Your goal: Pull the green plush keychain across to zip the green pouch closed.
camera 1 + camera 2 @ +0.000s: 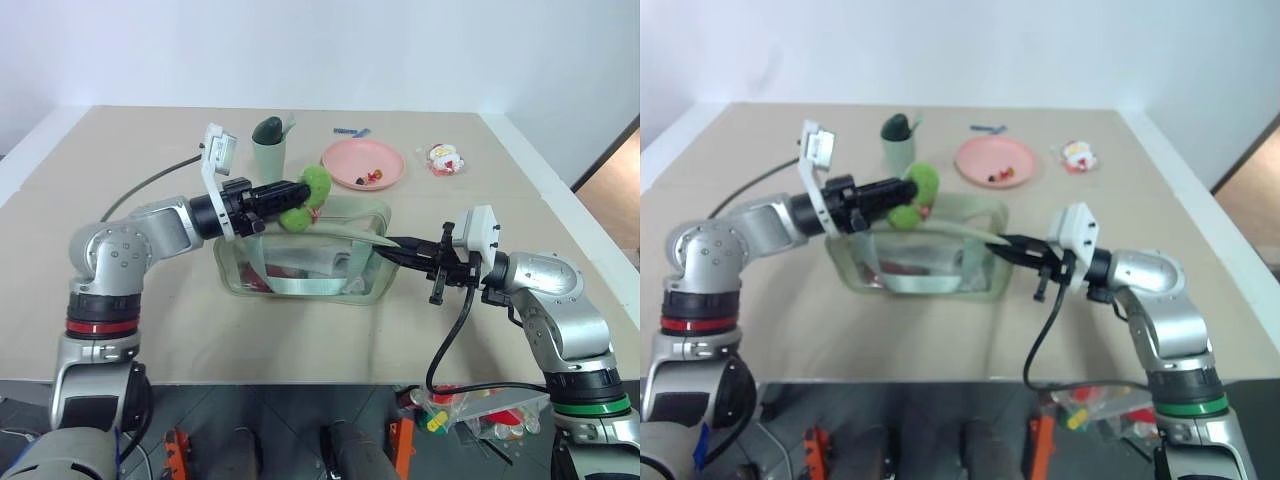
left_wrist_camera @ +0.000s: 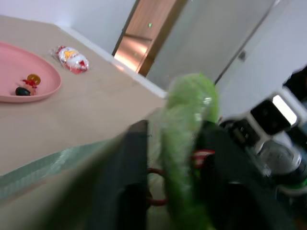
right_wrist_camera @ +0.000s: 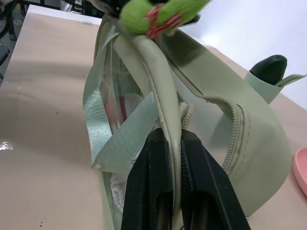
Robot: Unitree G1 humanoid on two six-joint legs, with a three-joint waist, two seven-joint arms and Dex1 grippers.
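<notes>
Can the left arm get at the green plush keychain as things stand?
Probably yes: the left gripper is already at the green plush keychain, one of its fingers on each side, nothing between them.

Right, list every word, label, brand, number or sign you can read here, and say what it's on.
No legible text on anything.
Small red-and-white packet near the table's far right edge: printed design, too small and blurred to read.
Green pouch, green plush keychain, pink plate, pale green cup: no lettering visible.
Colourful wrappers below the table's front edge: nothing readable.
</notes>
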